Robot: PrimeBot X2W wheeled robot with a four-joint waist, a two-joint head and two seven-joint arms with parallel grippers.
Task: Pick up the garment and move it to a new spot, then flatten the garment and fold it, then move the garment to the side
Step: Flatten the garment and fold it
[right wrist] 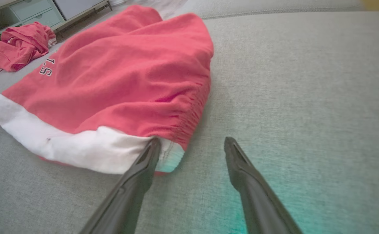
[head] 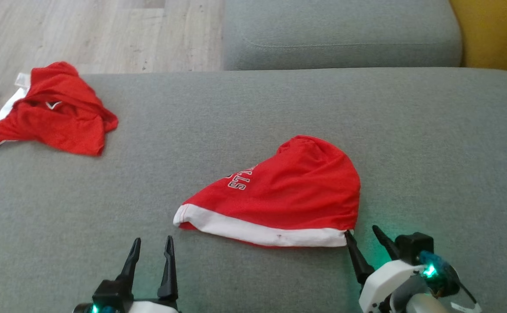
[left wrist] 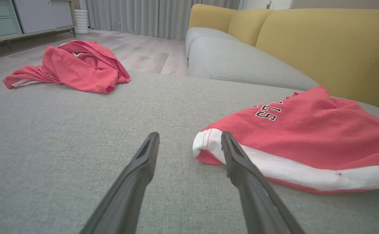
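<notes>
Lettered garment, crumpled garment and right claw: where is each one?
Lettered garment (head: 296,191): head view, middle of its red cloth.
Crumpled garment (head: 57,115): head view, middle of the red heap.
Right claw (head: 360,230): head view, midway between its fingertips.

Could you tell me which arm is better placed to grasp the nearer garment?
Probably right: the open right tool sits at the white hem's corner; the left tool stands slightly short of it.
</notes>
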